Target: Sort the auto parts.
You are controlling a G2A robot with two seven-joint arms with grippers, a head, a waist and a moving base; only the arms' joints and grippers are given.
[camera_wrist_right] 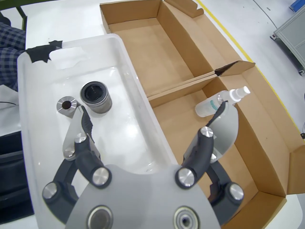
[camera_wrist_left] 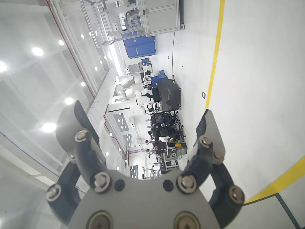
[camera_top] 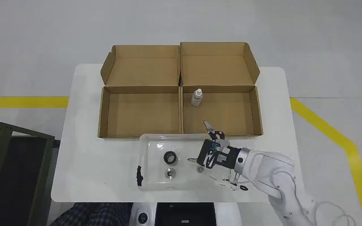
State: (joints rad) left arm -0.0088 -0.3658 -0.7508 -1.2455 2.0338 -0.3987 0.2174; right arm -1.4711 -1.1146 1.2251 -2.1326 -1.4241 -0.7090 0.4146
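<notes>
A clear plastic bin point(camera_top: 148, 139) point(camera_wrist_right: 133, 72) at the table's front holds a dark ring-shaped bearing point(camera_top: 169, 157) point(camera_wrist_right: 96, 97) and a small silver cylinder point(camera_top: 169, 173) point(camera_wrist_right: 66, 106), side by side. My right gripper point(camera_top: 199, 142) point(camera_wrist_right: 152, 116) hangs open and empty over the bin's right end. One finger is above the bin near the silver cylinder, the other above the right box's front wall. A white spray bottle point(camera_top: 196, 98) point(camera_wrist_right: 214, 102) lies in the right cardboard box point(camera_top: 232, 116) point(camera_wrist_right: 190, 129). My left gripper point(camera_wrist_left: 141, 120) is open and empty, facing the room, away from the table.
An empty left cardboard box point(camera_top: 141, 116) point(camera_wrist_right: 147, 41) sits beside the right one, both with lids folded back. Black tape point(camera_top: 138, 174) point(camera_wrist_right: 41, 53) marks the bin's left rim. A dark green cart point(camera_top: 22, 169) stands left of the table.
</notes>
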